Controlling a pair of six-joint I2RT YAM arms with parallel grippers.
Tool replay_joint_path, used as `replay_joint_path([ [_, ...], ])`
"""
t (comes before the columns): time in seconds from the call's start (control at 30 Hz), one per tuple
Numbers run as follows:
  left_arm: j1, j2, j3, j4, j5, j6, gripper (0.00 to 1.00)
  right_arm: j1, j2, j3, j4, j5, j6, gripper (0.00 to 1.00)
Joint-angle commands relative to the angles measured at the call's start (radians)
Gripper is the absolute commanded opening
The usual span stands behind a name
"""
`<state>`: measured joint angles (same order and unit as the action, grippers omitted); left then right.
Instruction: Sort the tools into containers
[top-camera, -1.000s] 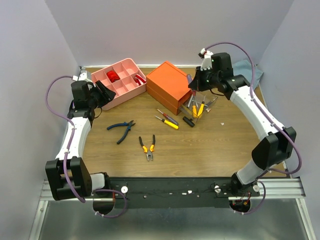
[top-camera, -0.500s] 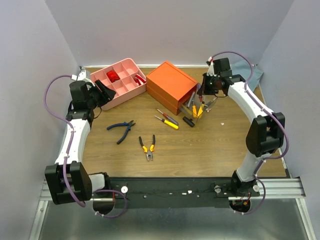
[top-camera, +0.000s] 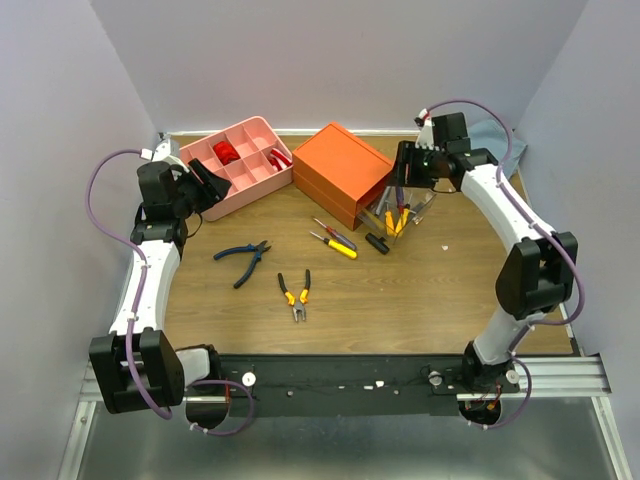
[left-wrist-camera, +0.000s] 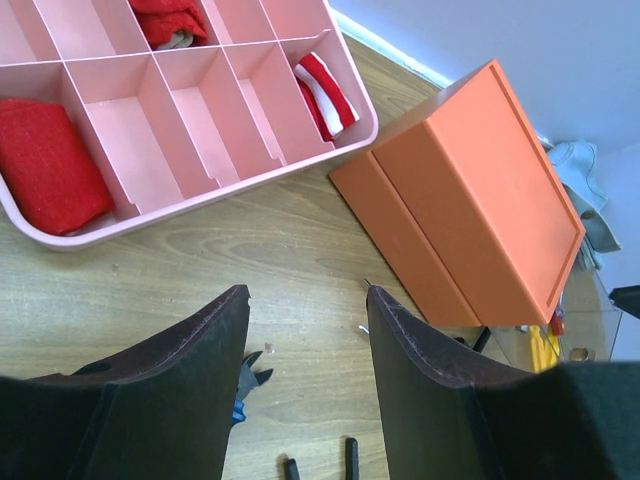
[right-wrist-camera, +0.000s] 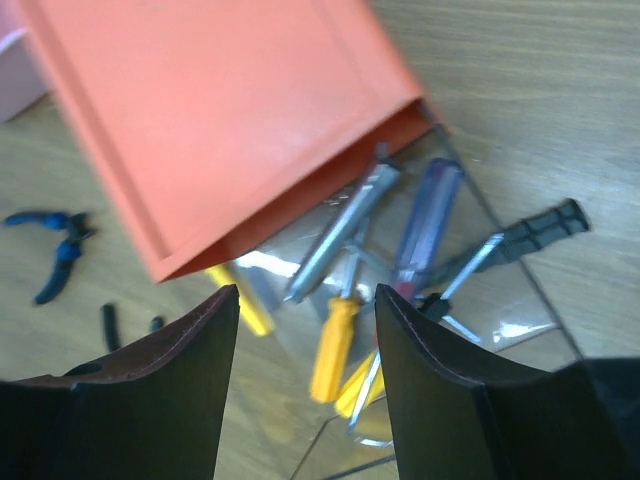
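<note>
Since the earlier frame the right arm's elbow had pulled in from the right edge, while my right gripper (top-camera: 403, 176) kept its place over the clear drawer (top-camera: 402, 214) at the upper right of the overhead view. The blue-handled screwdriver it held had gone down into the drawer, and the gripper had opened. In the right wrist view that gripper (right-wrist-camera: 307, 296) was released, fingers apart with nothing between them. Under them the drawer stuck out of the orange box (right-wrist-camera: 220, 110) and held a yellow-handled screwdriver (right-wrist-camera: 333, 350), a translucent blue-handled one (right-wrist-camera: 425, 225), a silver tool (right-wrist-camera: 340, 235) and a black handle (right-wrist-camera: 545, 225).

My left gripper (top-camera: 213, 180) hung at the left of the frame, just beside the pink tray (left-wrist-camera: 150, 110). It was also released and empty (left-wrist-camera: 307, 300). The tray held red cloth (left-wrist-camera: 45, 165) in some compartments.

On the table, centre frame, lay the blue-handled pliers (top-camera: 243, 258), with the orange-handled pliers (top-camera: 295, 290) below them. Right of those were two screwdrivers (top-camera: 335, 246) and a short black tool (top-camera: 377, 243), all near the box front
</note>
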<state>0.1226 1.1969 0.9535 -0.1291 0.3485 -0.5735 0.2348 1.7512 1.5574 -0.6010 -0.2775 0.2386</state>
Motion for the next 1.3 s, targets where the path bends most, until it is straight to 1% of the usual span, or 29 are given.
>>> replay_joint_path([
  [0.0, 0.003, 0.004, -0.007, 0.023, 0.017, -0.003, 0.6, 0.084, -0.079, 0.033, -0.006, -0.195, -0.152, 0.63],
  [0.03, 0.003, 0.004, -0.007, 0.023, 0.017, -0.003, 0.6, 0.118, -0.081, 0.033, -0.017, -0.186, -0.21, 0.65],
  [0.07, 0.003, 0.007, -0.009, 0.025, 0.018, -0.005, 0.6, 0.153, -0.081, 0.033, -0.038, -0.183, -0.337, 0.65],
  [0.1, 0.003, 0.007, -0.009, 0.026, 0.018, -0.005, 0.6, 0.228, -0.079, 0.021, -0.048, -0.172, -0.39, 0.65],
  [0.17, 0.003, 0.007, -0.01, 0.026, 0.018, -0.005, 0.6, 0.299, -0.056, 0.015, -0.071, -0.121, -0.508, 0.68],
  [0.2, 0.003, 0.006, -0.01, 0.023, 0.015, -0.003, 0.6, 0.355, -0.042, 0.015, -0.08, -0.111, -0.537, 0.68],
  [0.27, 0.003, 0.0, -0.012, 0.02, 0.012, 0.003, 0.6, 0.403, 0.009, 0.021, -0.097, -0.075, -0.6, 0.7],
  [0.33, 0.003, -0.005, -0.009, 0.016, 0.017, 0.009, 0.6, 0.449, 0.062, 0.056, -0.112, -0.037, -0.616, 0.71],
  [0.37, 0.005, -0.01, -0.004, 0.01, 0.02, 0.014, 0.6, 0.458, 0.085, 0.072, -0.126, 0.012, -0.601, 0.71],
  [0.4, 0.005, -0.014, 0.005, -0.009, 0.021, 0.02, 0.6, 0.468, 0.128, 0.084, -0.131, 0.018, -0.601, 0.72],
  [0.47, 0.003, -0.026, 0.01, -0.023, 0.023, 0.047, 0.6, 0.475, 0.163, 0.113, -0.141, 0.047, -0.625, 0.73],
  [0.63, 0.009, -0.06, -0.018, -0.03, 0.02, 0.084, 0.6, 0.479, 0.284, 0.161, -0.154, 0.09, -0.651, 0.73],
  [0.7, 0.015, -0.071, -0.038, -0.032, 0.029, 0.09, 0.6, 0.482, 0.309, 0.194, -0.16, 0.092, -0.68, 0.72],
  [0.8, 0.022, -0.082, -0.065, -0.027, 0.027, 0.087, 0.6, 0.482, 0.392, 0.277, -0.22, 0.112, -0.693, 0.68],
  [0.83, 0.022, -0.083, -0.07, -0.024, 0.027, 0.084, 0.6, 0.482, 0.404, 0.282, -0.221, 0.118, -0.699, 0.66],
  [1.0, 0.028, -0.076, -0.085, -0.006, 0.023, 0.08, 0.6, 0.483, 0.456, 0.291, -0.204, 0.146, -0.719, 0.64],
  [1.13, 0.029, -0.053, -0.071, 0.0, 0.024, 0.08, 0.6, 0.483, 0.475, 0.28, -0.203, 0.144, -0.733, 0.57],
  [1.27, 0.029, -0.04, -0.067, 0.006, 0.023, 0.08, 0.6, 0.485, 0.496, 0.286, -0.232, 0.136, -0.736, 0.52],
])
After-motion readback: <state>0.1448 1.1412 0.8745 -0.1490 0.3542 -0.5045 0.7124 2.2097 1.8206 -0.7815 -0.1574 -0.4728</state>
